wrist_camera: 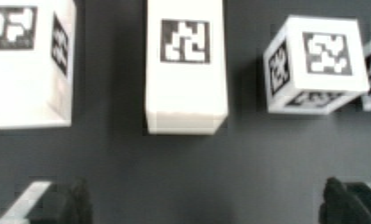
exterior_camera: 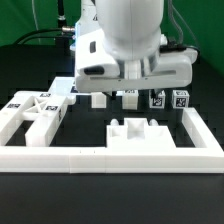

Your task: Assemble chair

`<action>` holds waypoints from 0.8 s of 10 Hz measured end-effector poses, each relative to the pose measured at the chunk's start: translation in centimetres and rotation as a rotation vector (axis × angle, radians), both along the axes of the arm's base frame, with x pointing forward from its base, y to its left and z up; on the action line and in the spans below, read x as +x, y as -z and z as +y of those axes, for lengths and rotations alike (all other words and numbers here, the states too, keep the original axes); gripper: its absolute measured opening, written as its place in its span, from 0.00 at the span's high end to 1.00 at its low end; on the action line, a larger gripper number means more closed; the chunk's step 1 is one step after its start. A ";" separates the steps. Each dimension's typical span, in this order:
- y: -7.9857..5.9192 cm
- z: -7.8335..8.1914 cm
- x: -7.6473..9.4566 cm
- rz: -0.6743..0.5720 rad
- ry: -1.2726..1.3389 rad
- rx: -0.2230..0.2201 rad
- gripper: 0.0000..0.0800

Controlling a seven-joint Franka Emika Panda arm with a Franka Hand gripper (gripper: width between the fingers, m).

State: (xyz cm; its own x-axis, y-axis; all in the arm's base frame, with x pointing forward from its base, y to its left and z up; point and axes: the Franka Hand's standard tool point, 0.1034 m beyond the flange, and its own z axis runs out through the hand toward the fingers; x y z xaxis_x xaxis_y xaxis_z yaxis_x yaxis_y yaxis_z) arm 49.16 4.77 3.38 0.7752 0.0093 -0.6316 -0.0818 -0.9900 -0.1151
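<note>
Chair parts on the dark surface (exterior_camera: 85,135). The middle square post (wrist_camera: 185,70) lies flat with its tag facing up. Its long axis runs at right angles to the line joining the fingers (wrist_camera: 45,198), and neighbouring posts (wrist_camera: 25,60) lie beside it. The arm (exterior_camera: 130,40) hangs tilted over this row. The fingers are spread fully wide and grip nothing. A frame piece (exterior_camera: 30,115) lies at the exterior view's left, and a notched slab (exterior_camera: 140,135) lies inside the border rail (exterior_camera: 110,158).
</note>
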 end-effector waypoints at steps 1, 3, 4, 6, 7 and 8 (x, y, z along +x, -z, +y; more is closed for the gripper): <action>0.2 0.2 0.1 0.067 -0.013 0.008 0.19; 0.2 0.3 -0.7 0.187 -0.031 0.023 0.19; 0.4 0.3 -0.9 0.267 -0.039 0.034 0.19; 0.9 0.3 -1.0 0.341 -0.047 0.042 0.19; 1.0 -0.3 -1.1 0.340 -0.040 0.035 0.19; 1.0 -0.6 -1.3 0.349 -0.032 0.030 0.19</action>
